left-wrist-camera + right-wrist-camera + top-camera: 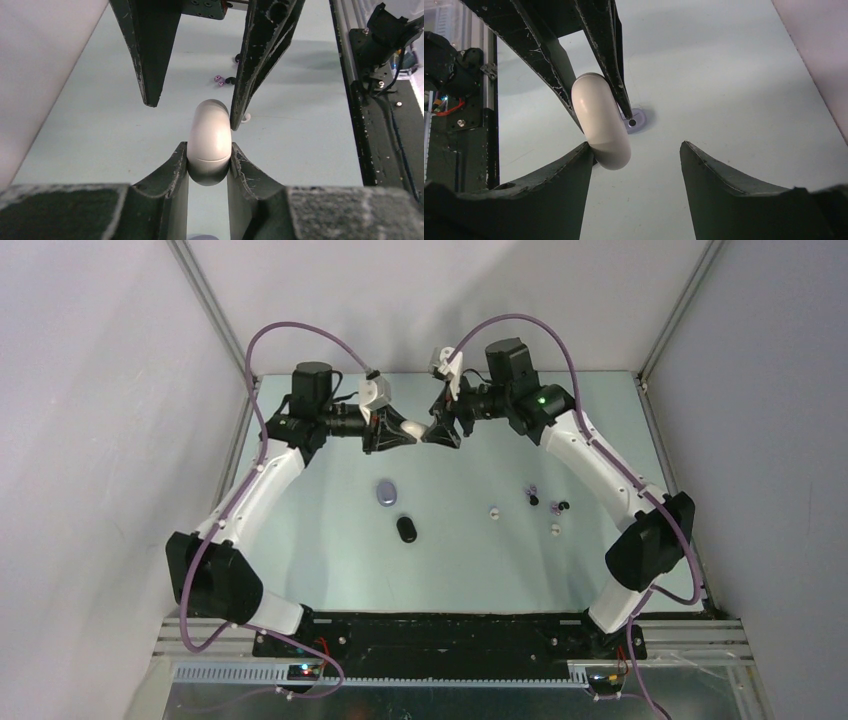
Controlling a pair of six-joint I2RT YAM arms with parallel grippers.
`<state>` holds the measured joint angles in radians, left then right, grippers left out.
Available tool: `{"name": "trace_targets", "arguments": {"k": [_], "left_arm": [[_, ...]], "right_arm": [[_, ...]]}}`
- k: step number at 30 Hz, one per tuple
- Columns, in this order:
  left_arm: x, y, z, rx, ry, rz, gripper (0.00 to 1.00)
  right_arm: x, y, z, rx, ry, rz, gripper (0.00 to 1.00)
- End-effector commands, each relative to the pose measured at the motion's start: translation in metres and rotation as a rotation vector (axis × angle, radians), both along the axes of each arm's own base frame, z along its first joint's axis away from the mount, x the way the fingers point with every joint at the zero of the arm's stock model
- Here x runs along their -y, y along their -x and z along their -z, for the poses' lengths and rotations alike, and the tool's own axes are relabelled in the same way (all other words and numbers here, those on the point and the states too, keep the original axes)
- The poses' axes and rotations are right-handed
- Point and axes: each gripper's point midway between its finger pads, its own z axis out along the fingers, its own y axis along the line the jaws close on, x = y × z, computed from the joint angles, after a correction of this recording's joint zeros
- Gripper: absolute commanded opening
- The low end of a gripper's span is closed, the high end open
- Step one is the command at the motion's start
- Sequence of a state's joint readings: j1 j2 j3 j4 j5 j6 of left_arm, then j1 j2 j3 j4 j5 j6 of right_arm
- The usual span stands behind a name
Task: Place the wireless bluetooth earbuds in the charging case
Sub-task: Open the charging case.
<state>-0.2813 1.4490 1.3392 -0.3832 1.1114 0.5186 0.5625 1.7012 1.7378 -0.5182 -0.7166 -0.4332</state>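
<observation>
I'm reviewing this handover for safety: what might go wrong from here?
1. The white case hangs in mid-air, pinched only by one end in the left gripper; a nudge may make it slip and drop.
2. It sits right by one finger of the open right gripper, off-centre, so closing may twist it loose.

White case (pixel 209 137), pale green table (pixel 310 125)
</observation>
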Motion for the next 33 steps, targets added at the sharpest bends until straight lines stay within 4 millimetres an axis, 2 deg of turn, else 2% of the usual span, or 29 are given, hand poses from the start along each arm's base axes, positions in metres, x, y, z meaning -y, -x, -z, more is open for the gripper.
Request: {"name": "trace_targets", "arguments": {"k": [1,15,22,26,32,33], "left_arm": [[0.004,0.014,-0.014,0.056,-0.003,0.056,0.00],[0.005,0.013,-0.013,0.059,-0.010,0.061,0.00],[0.005,0.008,-0.014,0.005,0.014,0.031,0.00],[0.005,0.001,-0.017,-0.062,0.067,-0.010,0.00],[0.005,-0.008,-0.017,-0.163,0.128,-0.049,0.00],[0.006,-0.009,-0.016,-0.183,0.142,-0.056,0.00]], "right_arm": [[0.005,-0.021,-0.041,0.097,-0.077,0.052,0.68],[0.012,-0.026,-0.038,0.074,-0.083,0.085,0.67],[0.011,-0.022,-0.039,0.067,-0.086,0.075,0.67],[0.014,-0.014,-0.053,0.082,-0.098,0.065,0.67],[0.031,0.019,-0.100,0.160,-0.142,0.033,0.70],[0.035,0.021,-0.099,0.162,-0.134,0.036,0.70]]}}
